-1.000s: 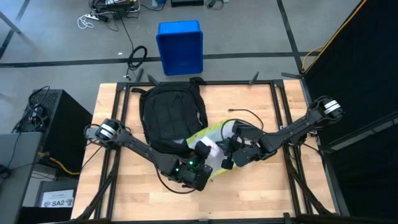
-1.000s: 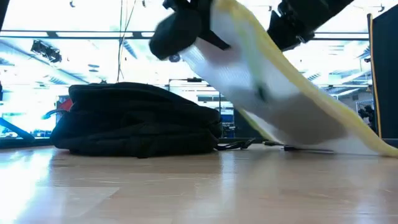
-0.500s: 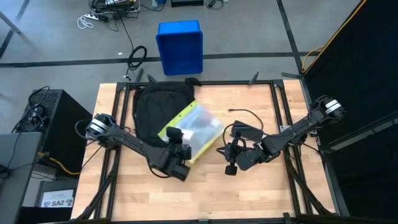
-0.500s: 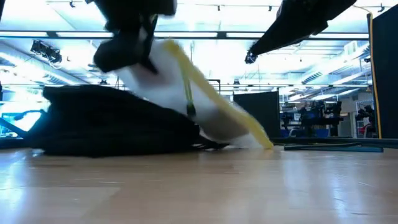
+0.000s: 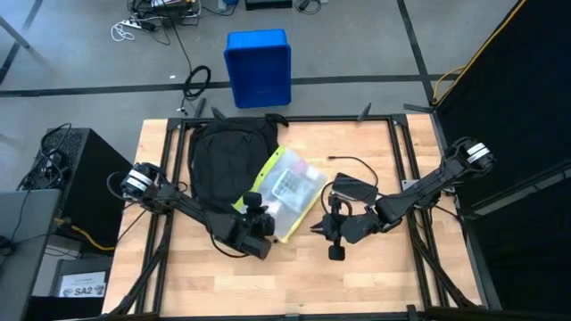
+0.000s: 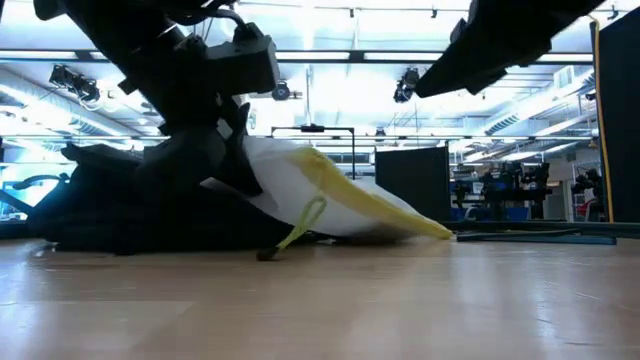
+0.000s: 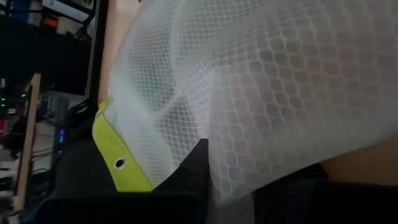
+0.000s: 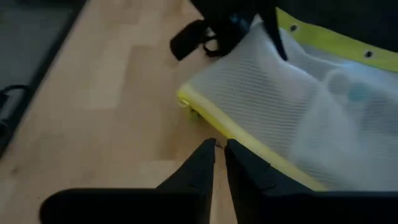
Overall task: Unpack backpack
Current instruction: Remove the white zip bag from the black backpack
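The backpack (image 5: 230, 159) lies flat on the far left part of the table (image 5: 375, 285), its top end close to the far edge, near the blue bin (image 5: 259, 67) that stands on the floor beyond. In the low view the backpack (image 6: 120, 205) is a dark heap whose near side is largely hidden behind the left arm. A translucent mesh pouch (image 5: 284, 192) with yellow-green trim rests partly against the backpack's right side and partly on the wood; what it holds shows only as pale blurred shapes through the mesh.

The left gripper (image 5: 260, 214) is at the pouch's near left corner, and its wrist view is almost filled by mesh (image 7: 261, 93), the dark fingers pinched shut on the pouch fabric. The right gripper (image 5: 335, 239) hangs above the table just right of the pouch, apart from it; its fingers (image 8: 202, 163) are nearly together, with only a thin gap, and hold nothing. A black cable (image 5: 352, 165) loops across the wood beyond it.

The near half of the table is bare wood, bounded by the black frame rails (image 5: 406, 156).
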